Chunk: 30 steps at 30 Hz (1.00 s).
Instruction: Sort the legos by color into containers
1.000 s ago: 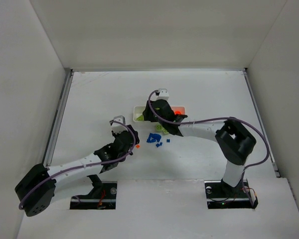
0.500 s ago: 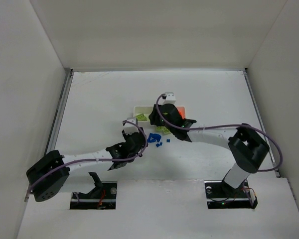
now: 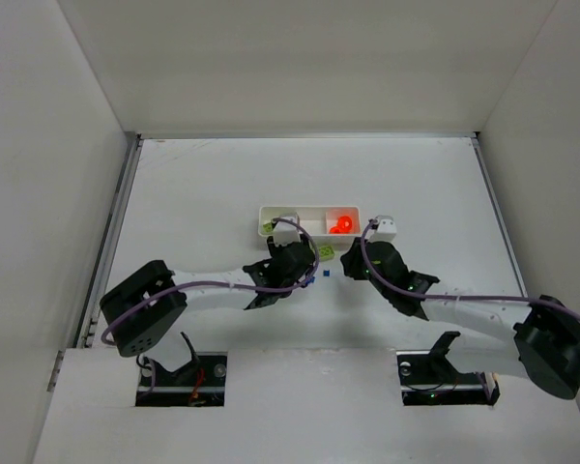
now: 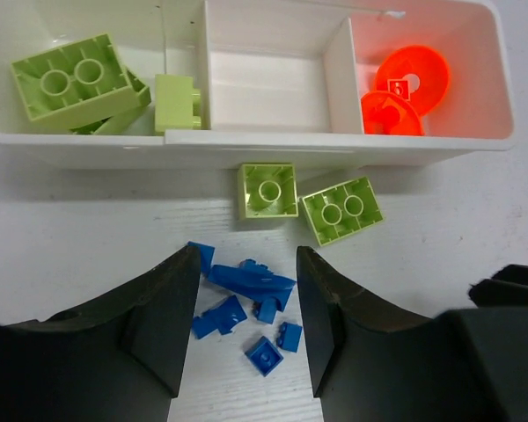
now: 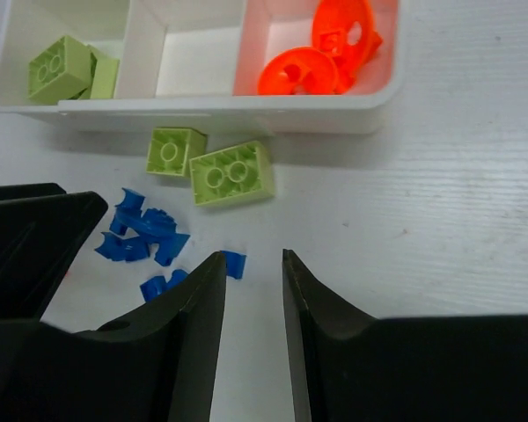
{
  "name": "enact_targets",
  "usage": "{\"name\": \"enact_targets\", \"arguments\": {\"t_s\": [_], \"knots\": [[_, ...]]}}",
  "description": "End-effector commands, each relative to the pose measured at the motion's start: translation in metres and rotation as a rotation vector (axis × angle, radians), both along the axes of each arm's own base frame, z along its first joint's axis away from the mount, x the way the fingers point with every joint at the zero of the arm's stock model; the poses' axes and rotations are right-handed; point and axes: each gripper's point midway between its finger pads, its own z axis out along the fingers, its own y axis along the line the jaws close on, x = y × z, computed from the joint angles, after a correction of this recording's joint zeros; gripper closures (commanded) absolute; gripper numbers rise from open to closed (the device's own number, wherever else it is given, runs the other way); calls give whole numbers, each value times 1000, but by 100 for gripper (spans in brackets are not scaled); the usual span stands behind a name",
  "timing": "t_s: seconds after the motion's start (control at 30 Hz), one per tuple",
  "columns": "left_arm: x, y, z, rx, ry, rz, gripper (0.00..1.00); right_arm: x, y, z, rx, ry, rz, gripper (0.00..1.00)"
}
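The white tray [image 4: 264, 148] has three compartments: lime green legos [image 4: 69, 81] in the left one, nothing in the middle one, orange-red pieces [image 4: 403, 88] in the right one. Two more lime green legos [image 4: 267, 189] [image 4: 341, 209] lie on the table just in front of it. A pile of small blue legos [image 4: 246, 283] lies between the open fingers of my left gripper [image 4: 246, 264], untouched. My right gripper [image 5: 253, 259] is open over bare table, and one blue piece [image 5: 234, 264] lies beside its left fingertip.
In the top view both grippers [image 3: 303, 263] [image 3: 352, 263] sit close together just in front of the tray [image 3: 263, 215]. The left gripper's black body [image 5: 35, 233] fills the left of the right wrist view. White walls enclose the table.
The left arm swung right and now straddles the blue pile. The right arm pulled back from over the tray toward the near right, and its jaws narrowed.
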Motion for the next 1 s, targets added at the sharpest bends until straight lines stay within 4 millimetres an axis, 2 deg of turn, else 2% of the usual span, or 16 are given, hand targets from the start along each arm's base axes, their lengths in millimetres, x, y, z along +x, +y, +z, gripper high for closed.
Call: {"name": "enact_targets", "arguments": {"t_s": [0.0, 0.2, 0.43, 0.73, 0.87, 0.97], "knots": [[12, -18, 10, 2, -25, -19, 56, 5, -9, 18, 58, -58, -44, 62], [25, -25, -7, 43, -14, 2, 58, -1, -14, 16, 68, -61, -45, 61], [37, -31, -17, 67, 5, 2, 59, -2, -14, 11, 68, -55, -48, 61], [40, -37, -32, 82, 37, -14, 60, -1, -13, 12, 71, -61, -45, 60], [41, -34, -34, 87, 38, -3, 68, -2, -14, 11, 73, -63, -45, 59], [40, -33, -29, 81, 29, -1, 75, -2, -14, 8, 67, -56, -45, 56]]}}
